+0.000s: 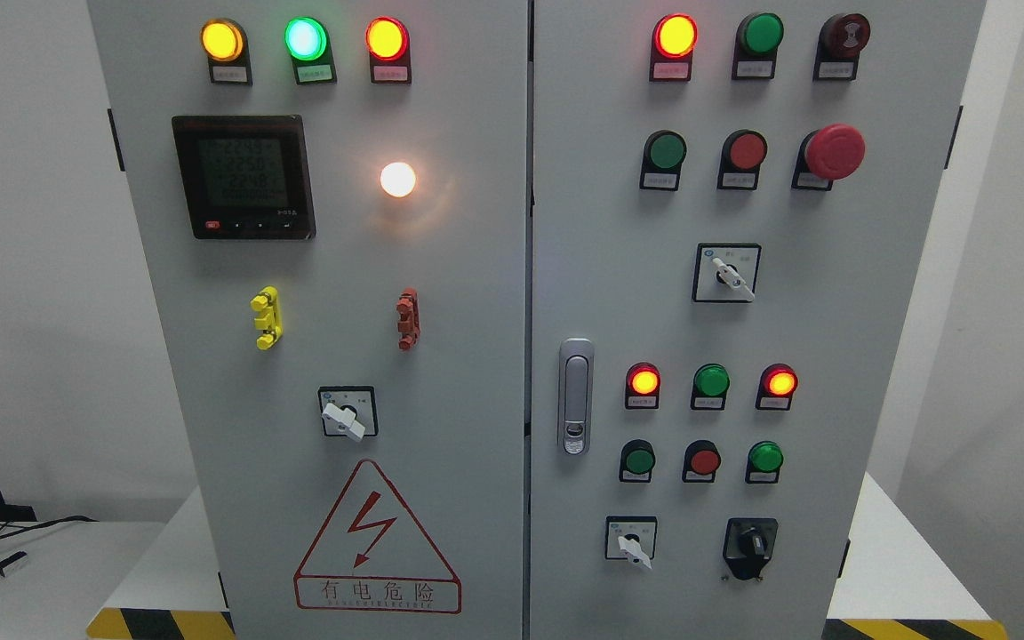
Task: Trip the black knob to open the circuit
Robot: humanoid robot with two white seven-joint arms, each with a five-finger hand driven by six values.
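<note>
Your black knob (pixel 750 544) is sitting at the right door's (pixel 832 356) bottom right corner, pointer showing upright, with a white switch (pixel 632 544) just left of it. Neither hand is showing, so you cannot tell the fingers' state.

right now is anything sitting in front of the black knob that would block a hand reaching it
Nothing visible does. The black knob sits bare at the lower right of the right cabinet door, proud of the panel, with no cover or cable across it. Neither robot hand is in view.
</note>
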